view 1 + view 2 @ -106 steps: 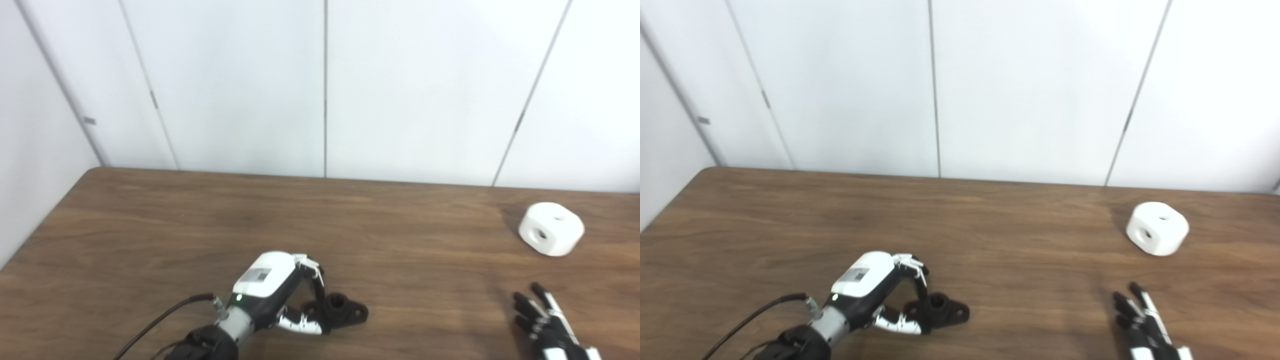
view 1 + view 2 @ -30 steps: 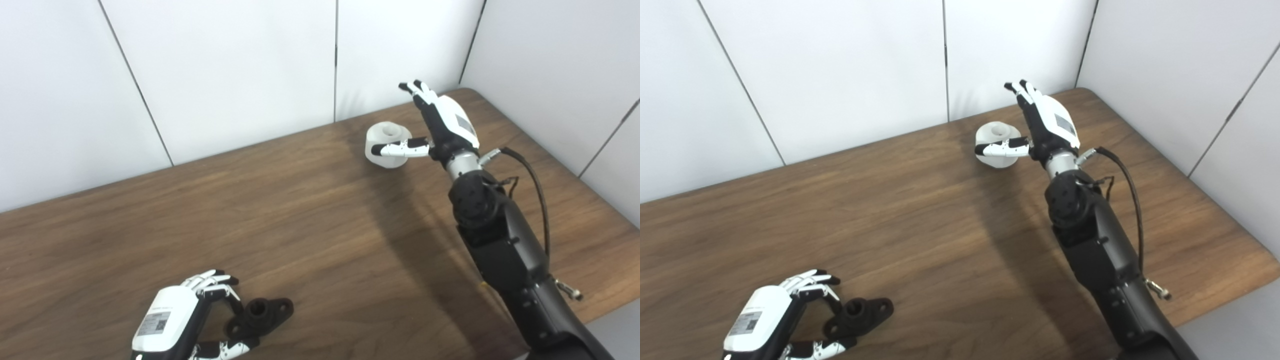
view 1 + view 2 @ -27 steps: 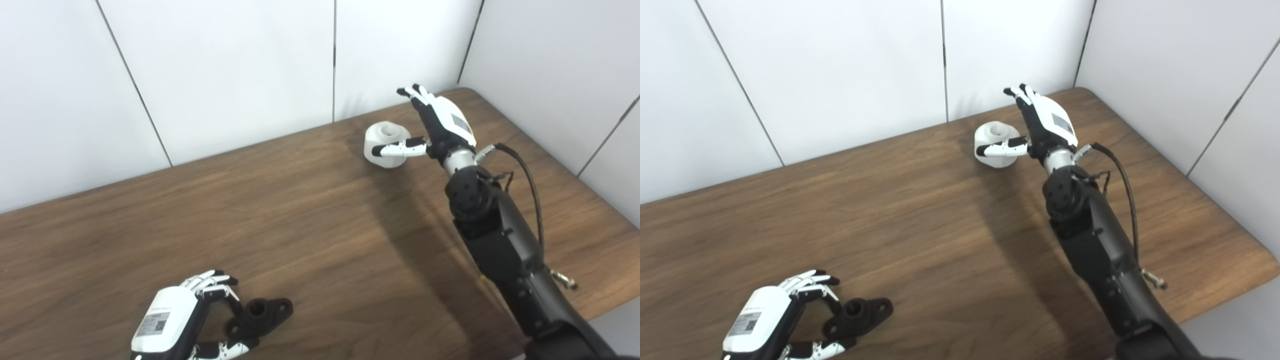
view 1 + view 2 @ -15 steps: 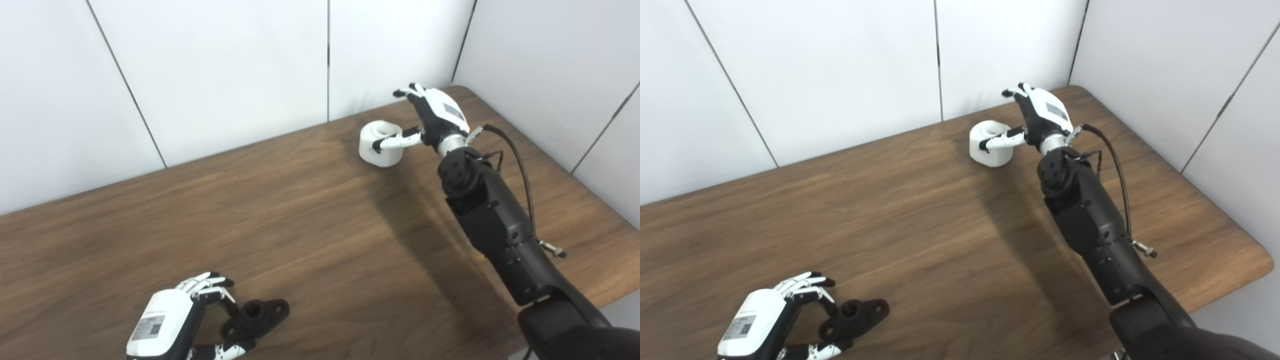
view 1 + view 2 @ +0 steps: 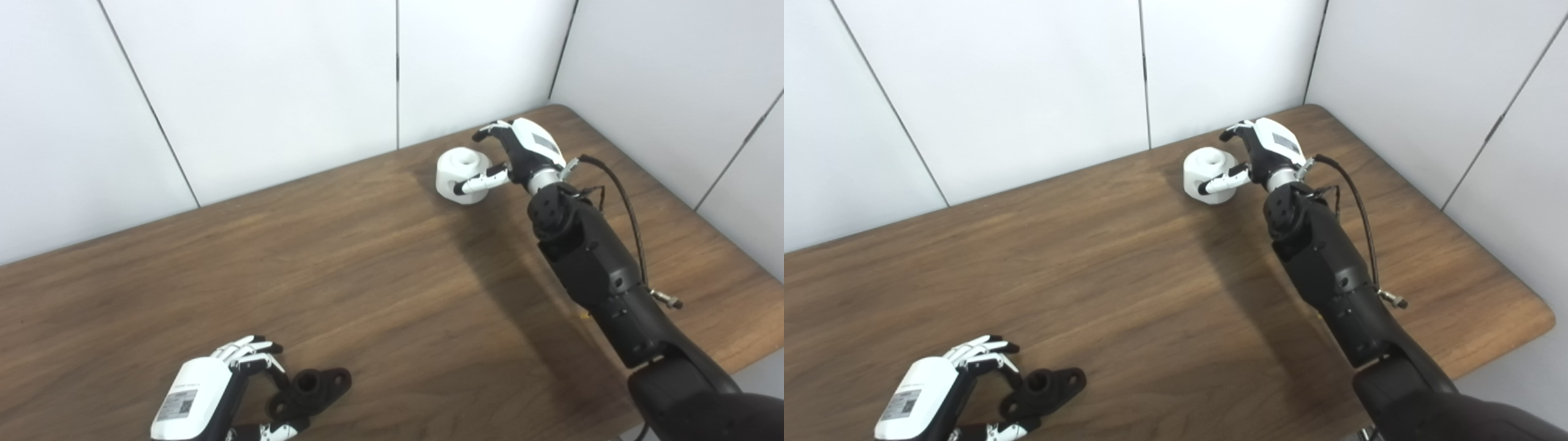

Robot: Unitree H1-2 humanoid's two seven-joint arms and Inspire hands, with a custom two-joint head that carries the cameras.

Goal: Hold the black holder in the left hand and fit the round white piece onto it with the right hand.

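Note:
The black holder (image 5: 313,385) lies on the wooden table (image 5: 367,263) at the near left. My left hand (image 5: 211,398) is shut on its left end, fingers over it and thumb under it; it also shows in the right eye view (image 5: 937,392). The round white piece (image 5: 458,176) stands on the table at the far right, near the wall. My right hand (image 5: 520,153) reaches it at arm's length. The thumb lies across its near side and the fingers (image 5: 487,130) curl over its far side with a small gap. The piece rests on the table.
White wall panels (image 5: 275,92) stand close behind the table and along its right side (image 5: 674,92). The table's rounded right corner (image 5: 1540,321) and near right edge are close to my right arm (image 5: 606,275). Bare wood lies between the two hands.
My right hand has reached out to the white piece. The view has shifted a lot. The left hand has moved a little.

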